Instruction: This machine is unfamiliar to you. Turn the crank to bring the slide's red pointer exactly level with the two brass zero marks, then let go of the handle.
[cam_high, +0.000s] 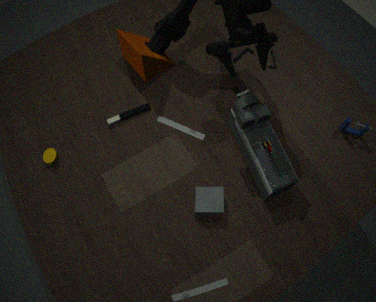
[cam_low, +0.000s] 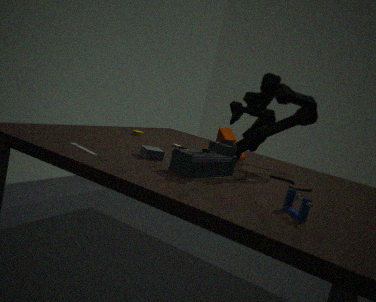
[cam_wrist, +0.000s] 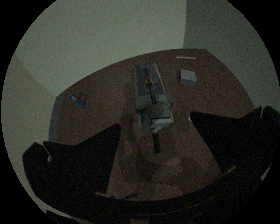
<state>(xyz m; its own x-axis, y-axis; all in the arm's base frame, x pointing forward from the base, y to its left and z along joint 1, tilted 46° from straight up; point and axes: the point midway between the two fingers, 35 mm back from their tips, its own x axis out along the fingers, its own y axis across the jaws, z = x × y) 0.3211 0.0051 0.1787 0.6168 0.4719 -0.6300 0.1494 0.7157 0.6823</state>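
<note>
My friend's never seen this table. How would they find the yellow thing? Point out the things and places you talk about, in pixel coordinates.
Start at the big orange wedge (cam_high: 133, 54) (cam_low: 226, 134) near the robot arm's foot. In the top view, go down and left, past the black-and-white stick (cam_high: 129, 114). The small round yellow disc (cam_high: 49, 156) (cam_low: 138, 133) sits alone there, the only yellow piece that size.

Claw (cam_high: 247, 69) (cam_low: 232, 122) (cam_wrist: 155, 121) wide open, empty, beneath a bent, raised arm (cam_high: 172, 27) (cam_low: 300, 107).
</note>
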